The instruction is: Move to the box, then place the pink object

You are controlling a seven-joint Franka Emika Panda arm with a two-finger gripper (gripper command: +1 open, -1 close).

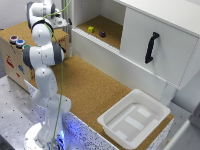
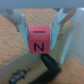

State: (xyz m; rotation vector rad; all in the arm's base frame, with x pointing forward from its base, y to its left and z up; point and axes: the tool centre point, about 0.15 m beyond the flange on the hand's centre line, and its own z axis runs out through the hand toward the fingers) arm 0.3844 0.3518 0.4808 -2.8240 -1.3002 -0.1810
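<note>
Two fingers [image 2: 22, 26] of the gripper [image 2: 40, 30] pinch the pink object [image 2: 39, 41], while the box [image 1: 134, 119] sits on the cork surface [image 1: 90, 85], well apart.

From the exterior view my hand [image 1: 61, 22] is mostly lost behind my own upper arm, so its fingers and anything between them cannot be made out there. The small yellow cube [image 1: 90, 29] and the dark object [image 1: 102, 34] in the cabinet are too tiny to read any detail. In the wrist view the pink object [image 2: 40, 39] is blurred, its dark markings soft, and my finger bases run off the picture's edge.
</note>
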